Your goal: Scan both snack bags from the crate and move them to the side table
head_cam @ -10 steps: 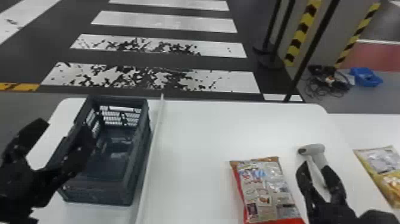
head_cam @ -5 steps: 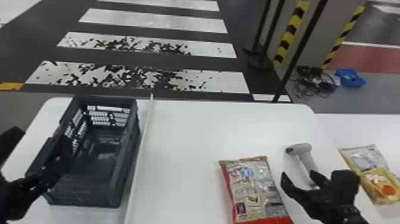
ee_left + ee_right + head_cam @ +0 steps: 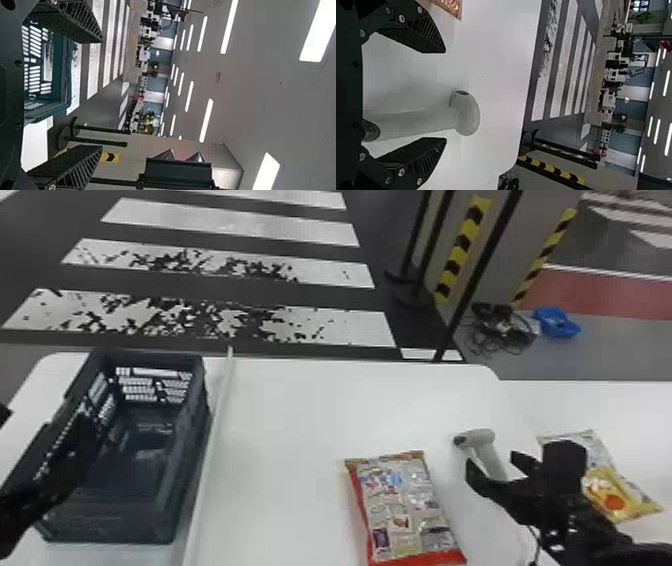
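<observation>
Turning outward — right pincer (image 3: 492, 460), fingers apart, light grey plastic scanner (image 3: 466, 113) between. Shiny red-edged snack bag (image 3: 405, 510) lies on white tabletop (image 3: 295, 430), yellow bag (image 3: 617, 490) on side table (image 3: 620, 415). Left pincer (image 3: 101, 94) wide apart. Red-edged one likely next — needs scan.

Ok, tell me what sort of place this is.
Probably a large indoor test or demonstration hall: broad white painted crosswalk-like stripes, slanted yellow-and-black hazard tape and long, glowing white ceiling lights point that way.

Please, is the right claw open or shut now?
Open: the right claw has its two fingers wide apart, with the scanner seen between them.
</observation>
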`<control>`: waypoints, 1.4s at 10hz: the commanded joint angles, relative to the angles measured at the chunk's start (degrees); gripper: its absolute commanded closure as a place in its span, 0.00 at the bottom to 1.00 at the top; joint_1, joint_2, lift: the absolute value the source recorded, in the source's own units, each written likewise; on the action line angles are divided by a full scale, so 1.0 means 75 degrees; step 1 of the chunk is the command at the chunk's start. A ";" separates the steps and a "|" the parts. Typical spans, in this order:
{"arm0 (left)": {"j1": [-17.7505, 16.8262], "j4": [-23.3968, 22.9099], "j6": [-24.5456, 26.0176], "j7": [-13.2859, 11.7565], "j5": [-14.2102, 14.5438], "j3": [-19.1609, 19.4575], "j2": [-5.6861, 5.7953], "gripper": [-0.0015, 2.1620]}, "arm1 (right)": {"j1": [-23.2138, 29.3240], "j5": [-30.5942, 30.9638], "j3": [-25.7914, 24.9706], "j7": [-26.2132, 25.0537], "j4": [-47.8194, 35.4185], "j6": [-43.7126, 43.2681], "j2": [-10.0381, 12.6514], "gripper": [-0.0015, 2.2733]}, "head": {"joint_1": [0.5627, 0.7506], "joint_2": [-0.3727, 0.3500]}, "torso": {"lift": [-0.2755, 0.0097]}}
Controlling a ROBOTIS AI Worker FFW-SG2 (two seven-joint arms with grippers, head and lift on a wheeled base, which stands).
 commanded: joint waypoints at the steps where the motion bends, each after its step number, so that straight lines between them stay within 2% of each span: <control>1: -0.0075 0.0105 0.0016 0.0012 -0.0058 -0.0041 -0.0023 0.02 | -0.0652 -0.0122 0.0060 0.0349 0.0755 0.0275 -0.0268 0.10 | 0.70 0.22 | 0.63; 4: -0.0110 0.0176 0.0063 0.0071 -0.0187 -0.0123 -0.0046 0.02 | -0.1683 -0.0216 0.0517 0.0923 0.2255 0.0158 -0.0679 0.10 | 0.70 0.19 | 0.63; 5: -0.0110 0.0164 0.0086 0.0083 -0.0210 -0.0123 -0.0046 0.02 | -0.1964 -0.0240 0.0564 0.1146 0.2665 0.0111 -0.0725 0.10 | 0.70 0.19 | 0.63; 6: -0.0122 0.0141 0.0110 0.0083 -0.0222 -0.0123 -0.0023 0.02 | -0.2093 -0.0322 0.0623 0.1228 0.2911 0.0158 -0.0807 0.20 | 0.70 0.18 | 0.63; 9: -0.0157 0.0059 0.0156 0.0083 -0.0234 -0.0158 0.0013 0.02 | -0.2222 -0.0286 0.0740 0.1545 0.3087 0.1095 -0.0948 0.87 | 0.70 0.16 | 0.63; 10: -0.0157 0.0047 0.0203 0.0083 -0.0234 -0.0158 0.0001 0.02 | -0.2211 -0.0298 0.0775 0.1521 0.3075 0.1189 -0.0936 0.99 | 0.70 0.15 | 0.63; 12: -0.0157 0.0035 0.0203 0.0083 -0.0234 -0.0205 -0.0011 0.02 | -0.1461 -0.0603 0.0377 0.1088 0.2056 0.1142 -0.0890 0.99 | 0.70 0.14 | 0.63; 13: -0.0157 0.0035 0.0203 0.0083 -0.0234 -0.0217 -0.0011 0.02 | -0.0898 -0.0861 0.0049 0.0818 0.1118 0.1564 -0.0831 0.99 | 0.70 0.13 | 0.63; 14: -0.0180 0.0023 0.0180 0.0094 -0.0222 -0.0217 0.0013 0.02 | -0.0054 -0.1060 -0.0432 0.0478 -0.0276 0.1962 -0.0597 0.99 | 0.70 0.13 | 0.63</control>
